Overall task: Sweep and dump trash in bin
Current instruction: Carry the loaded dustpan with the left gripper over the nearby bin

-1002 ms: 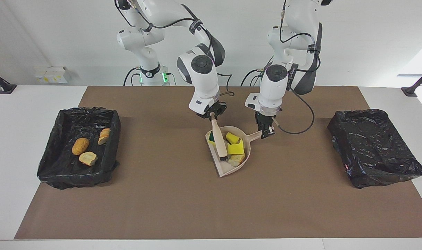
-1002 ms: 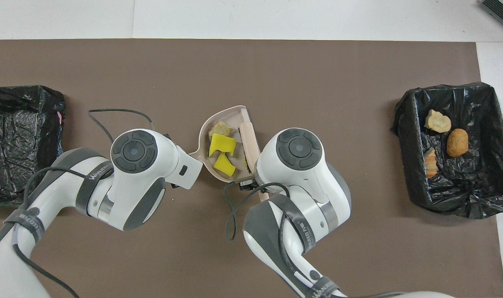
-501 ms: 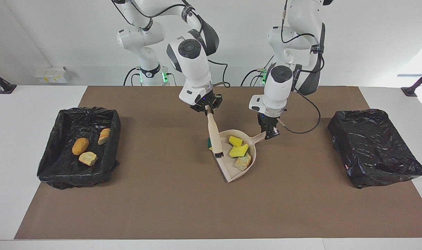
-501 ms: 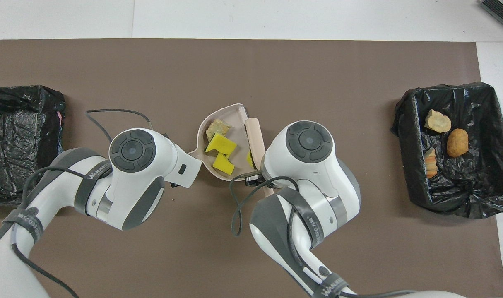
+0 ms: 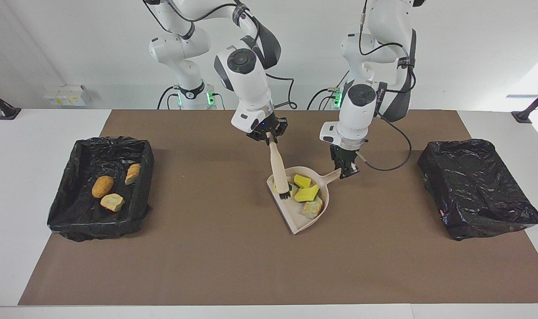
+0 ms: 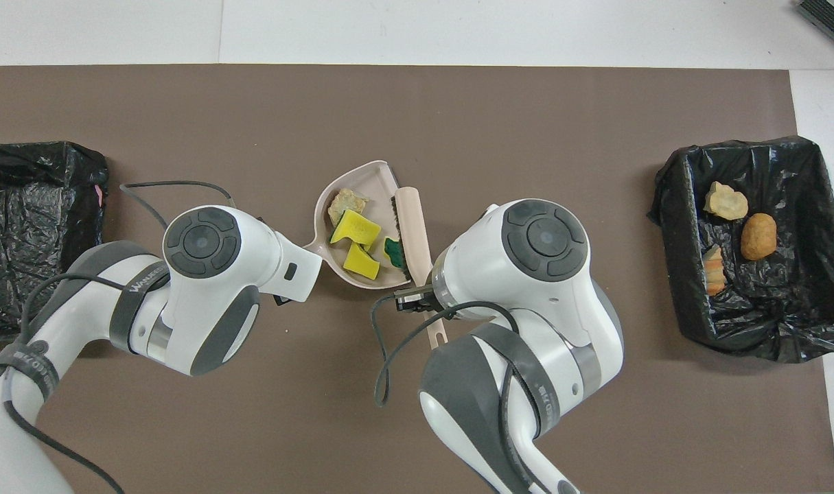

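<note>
A beige dustpan (image 5: pixel 295 219) sits mid-table with its open edge turned toward the right arm's end. In it lie pieces of trash: two yellow scraps (image 5: pixel 307 193) (image 6: pixel 353 228), a green-backed scrap (image 6: pixel 391 250) and a tan lump (image 5: pixel 314 206). My left gripper (image 5: pixel 346 170) is shut on the pan's handle (image 5: pixel 333 176). The right gripper (image 5: pixel 269 135) is shut on the top of a beige brush (image 5: pixel 277 170) (image 6: pixel 413 223). The brush slants down and its black bristles (image 5: pixel 284 195) hang above the pan's open edge. Three bread-like lumps (image 5: pixel 102 186) lie in the bin (image 5: pixel 74 177) at the right arm's end.
A second black-lined bin (image 5: pixel 477 186) (image 6: pixel 32 233) stands at the left arm's end. A brown mat (image 5: pixel 207 257) covers the table between the bins. A loose cable (image 5: pixel 384 166) hangs from the left wrist above the mat.
Both grippers have shifted the pan and brush a little toward the left arm's end. The brush has kept much the same slant at the pan's open edge, but has risen a little.
</note>
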You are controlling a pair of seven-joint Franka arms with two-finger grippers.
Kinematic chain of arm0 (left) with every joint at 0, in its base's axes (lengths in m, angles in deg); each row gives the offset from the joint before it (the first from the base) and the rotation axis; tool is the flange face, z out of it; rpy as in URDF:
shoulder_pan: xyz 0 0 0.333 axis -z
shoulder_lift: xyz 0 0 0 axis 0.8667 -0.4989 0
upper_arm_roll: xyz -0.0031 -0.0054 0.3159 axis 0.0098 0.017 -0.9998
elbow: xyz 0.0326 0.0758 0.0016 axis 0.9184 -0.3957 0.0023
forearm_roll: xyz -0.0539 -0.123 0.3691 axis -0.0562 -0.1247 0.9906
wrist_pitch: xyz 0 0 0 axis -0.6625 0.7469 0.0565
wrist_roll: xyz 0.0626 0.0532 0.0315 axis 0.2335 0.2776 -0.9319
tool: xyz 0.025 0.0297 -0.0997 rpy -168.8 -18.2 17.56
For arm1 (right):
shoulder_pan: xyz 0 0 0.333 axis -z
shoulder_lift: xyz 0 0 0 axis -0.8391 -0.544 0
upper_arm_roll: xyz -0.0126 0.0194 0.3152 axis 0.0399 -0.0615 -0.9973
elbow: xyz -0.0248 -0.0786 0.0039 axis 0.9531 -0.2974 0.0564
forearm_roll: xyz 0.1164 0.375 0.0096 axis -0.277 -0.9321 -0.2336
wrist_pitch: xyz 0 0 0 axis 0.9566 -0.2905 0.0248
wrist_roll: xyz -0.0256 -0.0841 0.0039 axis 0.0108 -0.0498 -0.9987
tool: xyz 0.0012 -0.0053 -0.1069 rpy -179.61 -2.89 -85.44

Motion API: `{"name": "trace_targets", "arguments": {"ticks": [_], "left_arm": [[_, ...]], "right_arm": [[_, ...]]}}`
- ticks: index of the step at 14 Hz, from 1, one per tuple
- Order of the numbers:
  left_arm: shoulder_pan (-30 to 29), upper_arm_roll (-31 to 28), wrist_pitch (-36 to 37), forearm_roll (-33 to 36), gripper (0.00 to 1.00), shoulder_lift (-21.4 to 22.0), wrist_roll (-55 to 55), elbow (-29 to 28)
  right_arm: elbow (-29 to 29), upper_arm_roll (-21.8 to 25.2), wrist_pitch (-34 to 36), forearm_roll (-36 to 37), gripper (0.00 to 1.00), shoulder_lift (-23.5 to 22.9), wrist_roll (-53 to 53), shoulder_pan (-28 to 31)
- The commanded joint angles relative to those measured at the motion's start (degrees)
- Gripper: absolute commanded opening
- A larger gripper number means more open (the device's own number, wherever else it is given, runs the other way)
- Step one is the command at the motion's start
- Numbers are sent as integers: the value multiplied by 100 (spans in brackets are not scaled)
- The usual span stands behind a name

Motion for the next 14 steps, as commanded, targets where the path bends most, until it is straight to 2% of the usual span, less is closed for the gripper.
{"name": "trace_targets", "arguments": {"ticks": [1, 3, 7, 10, 12, 14], "left_arm": [[-183, 5, 191, -80, 0, 254, -50, 85], [-349, -30, 673, -369, 0, 368, -6, 191], [-982, -30, 1210, -388, 0, 631, 282, 270], [-1745, -47, 1860, -388, 0, 782, 1098, 611], [-2343, -47, 2334, -397, 0, 791, 1758, 1085], [-2905, -47, 2539, -397, 0, 782, 1945, 1359]], "right_arm": [[137, -66, 318, 439, 0, 194, 763, 36], [470, -58, 363, 537, 0, 474, 1380, -278], [1236, -75, 91, 722, 0, 977, 2138, -806], [1456, -84, -383, 730, 0, 890, 2708, -1360], [1509, -75, -585, 730, 0, 775, 2718, -1668], [1562, -75, -875, 757, 0, 513, 2876, -1993]]}}
